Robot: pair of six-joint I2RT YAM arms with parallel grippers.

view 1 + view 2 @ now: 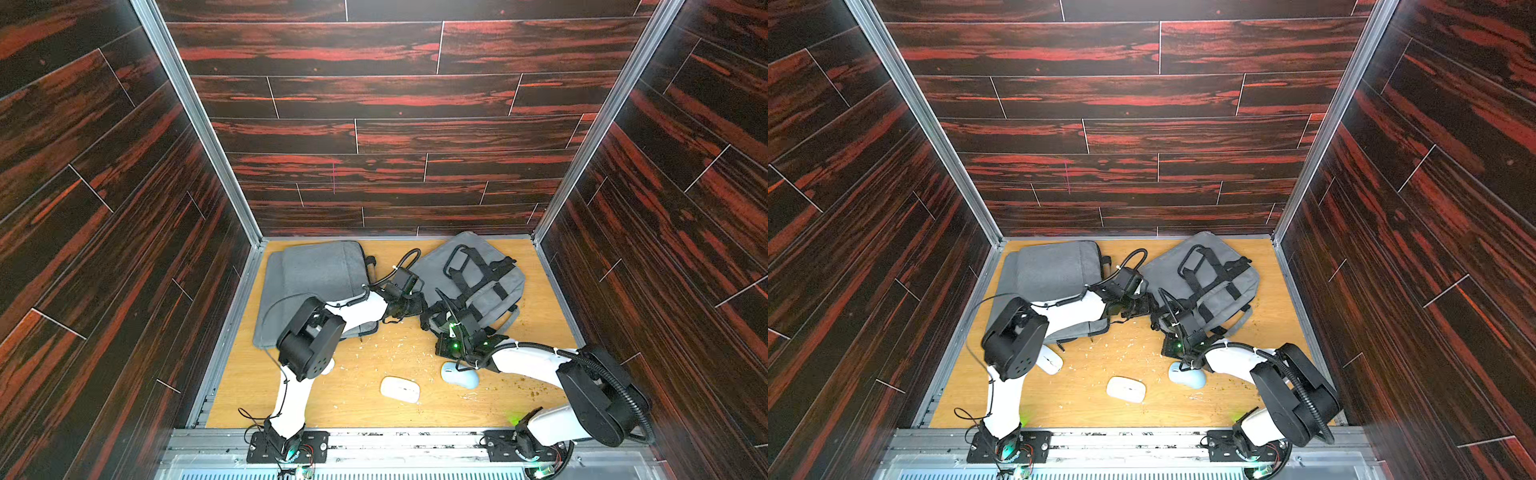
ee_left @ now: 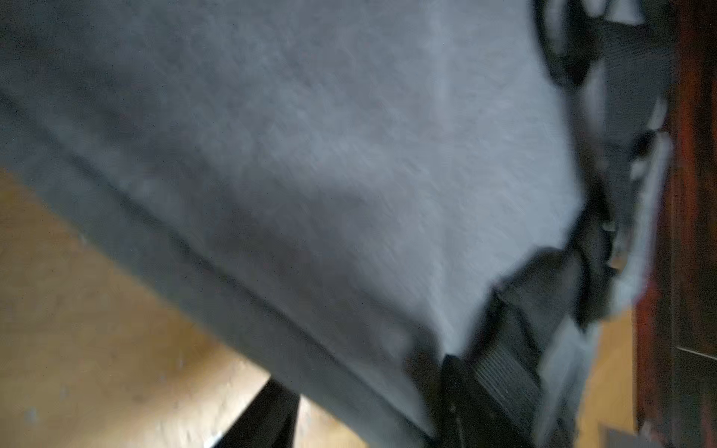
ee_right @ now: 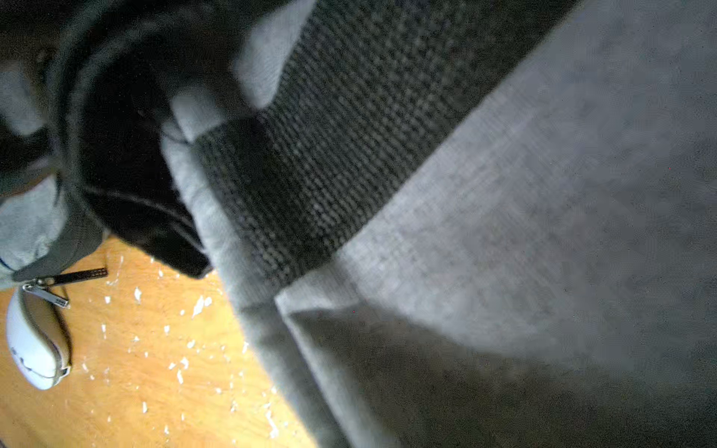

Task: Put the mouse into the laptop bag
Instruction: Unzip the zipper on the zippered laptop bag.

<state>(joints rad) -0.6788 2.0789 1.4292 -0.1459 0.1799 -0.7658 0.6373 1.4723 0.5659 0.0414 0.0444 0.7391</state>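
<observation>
From left: the soft grey felt laptop bag [image 1: 316, 270] lies flat. The left gripper [image 1: 409, 309], partly open, any finger motion unreadable, hovers beside the strapped backpack [image 1: 430, 270]. The right gripper [image 1: 432, 318] is closed at its edge. The mouse [image 1: 400, 389], centre front on the crumb-strewn table [image 1: 353, 399], looks light, hard and slick, best pinched across its sides.

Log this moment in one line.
left gripper: between laptop bag and backpack, partly open, finger motion unclear | right gripper: shut at backpack | white mouse: on table
</observation>
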